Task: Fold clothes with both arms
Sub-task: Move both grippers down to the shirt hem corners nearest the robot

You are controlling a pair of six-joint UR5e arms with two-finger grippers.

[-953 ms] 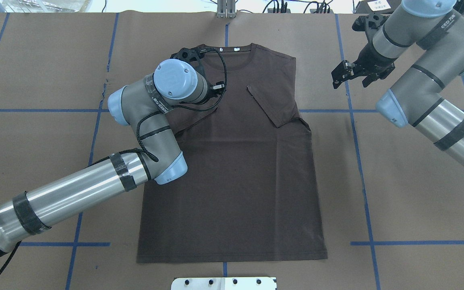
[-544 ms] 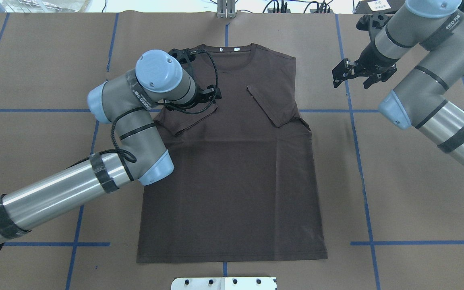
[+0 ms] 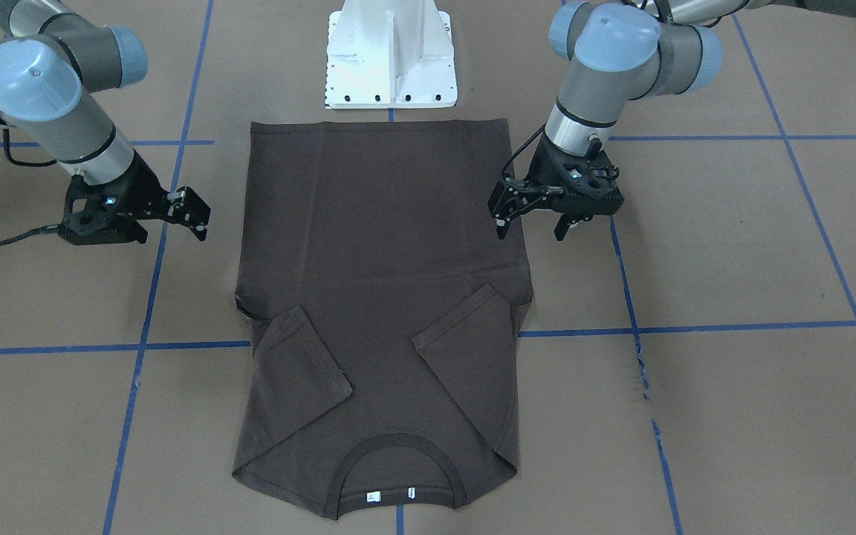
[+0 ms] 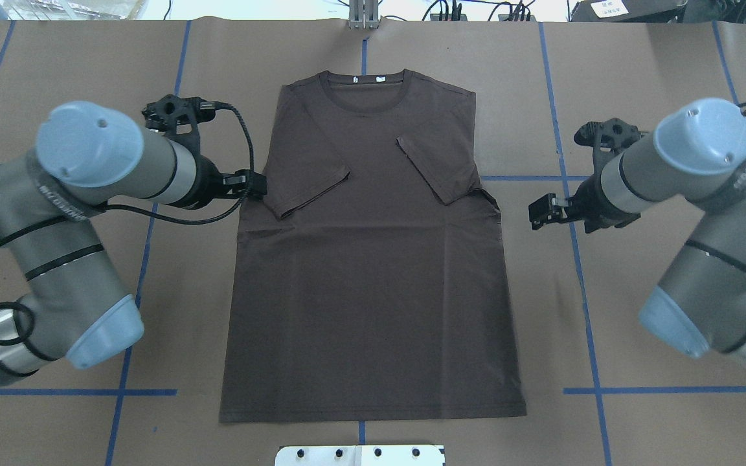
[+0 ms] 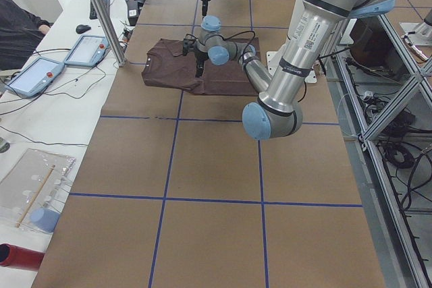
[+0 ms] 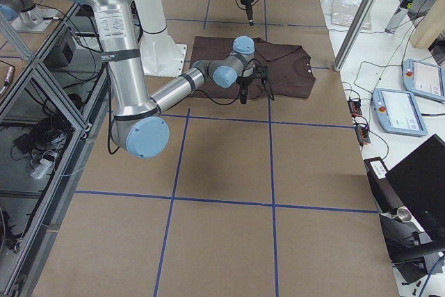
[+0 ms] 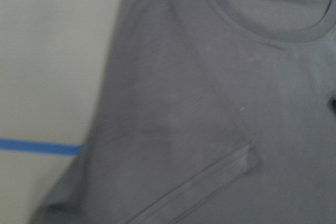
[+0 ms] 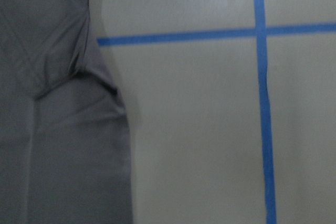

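The clothes, one dark brown T-shirt [image 4: 373, 272], lie flat in the middle of the table with the collar at the far side. Both short sleeves are folded in over the chest. White neck tags [image 3: 391, 495] show inside the collar. My left gripper [image 4: 256, 184] hovers open at the shirt's left edge, level with the folded sleeve; the front-facing view shows this left gripper [image 3: 530, 229] with its fingers wide apart and nothing between them. My right gripper [image 4: 537, 215] is open a short way off the shirt's right edge, and this right gripper [image 3: 194, 212] holds nothing. The left wrist view is mostly filled by the shirt [image 7: 210, 103].
Brown paper with blue tape lines [image 4: 580, 259] covers the table. The white pedestal base [image 3: 391, 59] stands just on the near side of the shirt's hem. Teach pendants [image 5: 34, 75] lie on a side table beyond the collar end, where a person's dark sleeve [image 5: 17, 28] shows.
My left arm has drawn back leftward off the shirt's chest to its left edge; the left sleeve stays folded in. My right arm has come nearer, down beside the shirt's right edge.
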